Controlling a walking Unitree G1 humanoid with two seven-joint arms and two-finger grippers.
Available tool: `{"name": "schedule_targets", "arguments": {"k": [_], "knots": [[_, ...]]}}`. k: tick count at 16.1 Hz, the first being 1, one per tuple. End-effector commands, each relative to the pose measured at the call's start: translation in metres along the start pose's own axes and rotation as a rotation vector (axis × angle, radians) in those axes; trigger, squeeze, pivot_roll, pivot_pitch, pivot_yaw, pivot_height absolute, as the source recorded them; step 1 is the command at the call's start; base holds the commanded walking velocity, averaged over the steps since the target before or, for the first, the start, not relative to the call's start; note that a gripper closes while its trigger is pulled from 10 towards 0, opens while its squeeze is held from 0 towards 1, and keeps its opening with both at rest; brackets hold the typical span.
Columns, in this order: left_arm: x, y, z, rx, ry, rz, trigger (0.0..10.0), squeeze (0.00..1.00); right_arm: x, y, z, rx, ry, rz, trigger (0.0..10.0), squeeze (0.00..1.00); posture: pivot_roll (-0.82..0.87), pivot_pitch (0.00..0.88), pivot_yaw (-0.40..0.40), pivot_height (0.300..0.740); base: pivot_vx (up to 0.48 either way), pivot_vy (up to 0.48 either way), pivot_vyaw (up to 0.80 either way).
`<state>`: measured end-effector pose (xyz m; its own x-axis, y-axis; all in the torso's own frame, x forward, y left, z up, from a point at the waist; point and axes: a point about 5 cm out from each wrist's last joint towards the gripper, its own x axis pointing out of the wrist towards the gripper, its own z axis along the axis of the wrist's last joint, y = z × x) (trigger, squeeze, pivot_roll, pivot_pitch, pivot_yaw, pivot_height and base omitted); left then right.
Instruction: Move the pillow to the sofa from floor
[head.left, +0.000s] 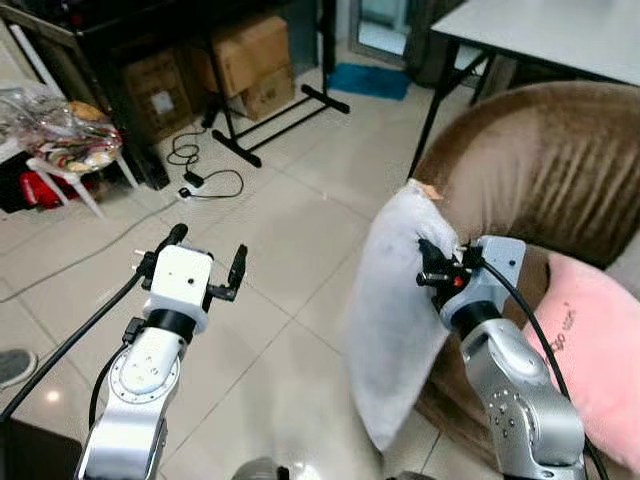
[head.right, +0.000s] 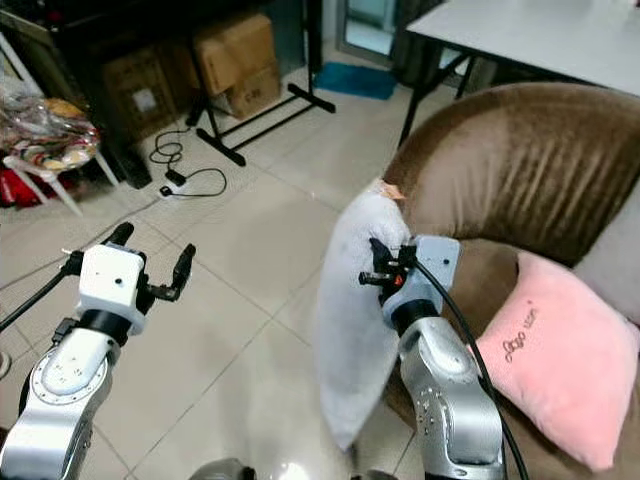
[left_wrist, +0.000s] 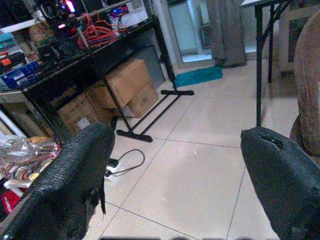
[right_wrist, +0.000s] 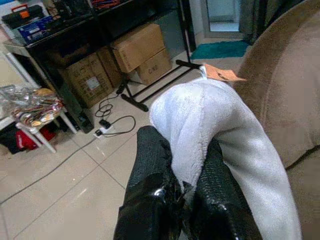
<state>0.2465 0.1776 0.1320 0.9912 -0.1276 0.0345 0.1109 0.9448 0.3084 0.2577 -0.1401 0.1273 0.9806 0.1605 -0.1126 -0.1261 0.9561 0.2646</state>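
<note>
A white fluffy pillow (head.left: 395, 320) with an orange tag hangs upright off the floor beside the brown sofa (head.left: 540, 170). My right gripper (head.left: 432, 268) is shut on the pillow's upper edge; in the right wrist view its black fingers (right_wrist: 150, 165) pinch the white fabric (right_wrist: 210, 115). My left gripper (head.left: 205, 262) is held up over the tiled floor to the left, open and holding nothing; its fingers (left_wrist: 75, 170) stand wide apart in the left wrist view.
A pink cushion (head.left: 590, 350) lies on the sofa seat. A grey table (head.left: 550, 35) stands behind the sofa. Cardboard boxes (head.left: 245, 60), a black stand's feet (head.left: 270, 125), cables and a power strip (head.left: 195, 180) lie at the back left. A white stool (head.left: 60, 150) holds bags.
</note>
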Motion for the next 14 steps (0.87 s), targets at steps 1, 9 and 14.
{"name": "schedule_targets", "arguments": {"k": [1,9,14], "knots": [[-0.001,-0.001,-0.001,0.003,0.005,-0.012,10.0,0.0,0.0,0.005,0.015,0.012,-0.065,0.02,10.0,0.0,-0.02,0.0,0.043,0.74,0.0,0.0,0.0],[0.003,0.003,0.007,-0.021,-0.038,-0.044,10.0,0.0,0.014,0.014,0.034,0.06,-0.147,0.021,10.0,0.0,-0.01,0.0,0.054,0.74,0.18,0.0,-0.16],[0.004,0.004,0.008,-0.013,-0.041,-0.058,10.0,0.0,0.02,0.018,0.039,0.068,-0.168,0.033,10.0,0.0,0.0,0.0,0.057,0.74,0.289,0.0,-0.8]]}}
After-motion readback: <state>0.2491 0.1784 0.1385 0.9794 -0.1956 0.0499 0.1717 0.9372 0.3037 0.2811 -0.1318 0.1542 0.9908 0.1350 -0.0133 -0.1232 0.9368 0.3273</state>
